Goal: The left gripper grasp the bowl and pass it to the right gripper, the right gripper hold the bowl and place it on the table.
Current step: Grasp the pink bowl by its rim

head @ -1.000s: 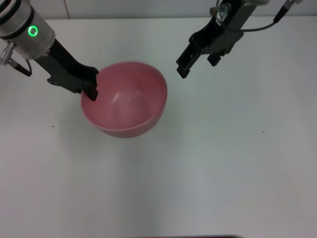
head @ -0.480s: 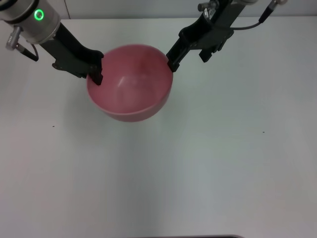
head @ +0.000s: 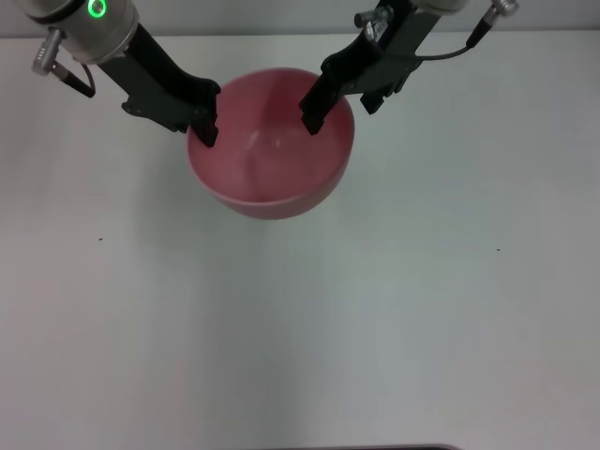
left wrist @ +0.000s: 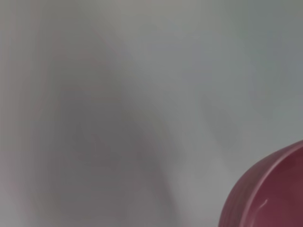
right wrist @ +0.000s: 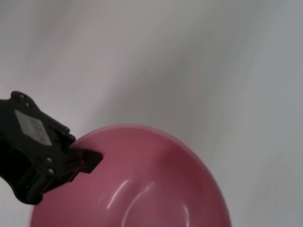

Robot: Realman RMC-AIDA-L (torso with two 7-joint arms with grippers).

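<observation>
Here the left gripper [head: 204, 127] clamps the pink bowl [head: 272, 159] by its rim above the table [head: 375, 309]; the right gripper [head: 330, 105], fingers spread, straddles the opposite rim.

Your left arm is a silver-grey cylinder w/ a green glowing ring light on its side and a small metal connector plus thin dark cable beside it. It ends in the left gripper [head: 204, 127]: matte black, blocky, angular housing narrowing to short black fingers. In the right wrist view you see that same gripper [right wrist: 84, 159] w/ a pale grey label on its flat black face and a few small screws along the edge. Your right arm shows metal fittings, a silver plug and a thin black cable looping off. The right gripper [head: 313, 112] is black, narrow, two-fingered.
</observation>
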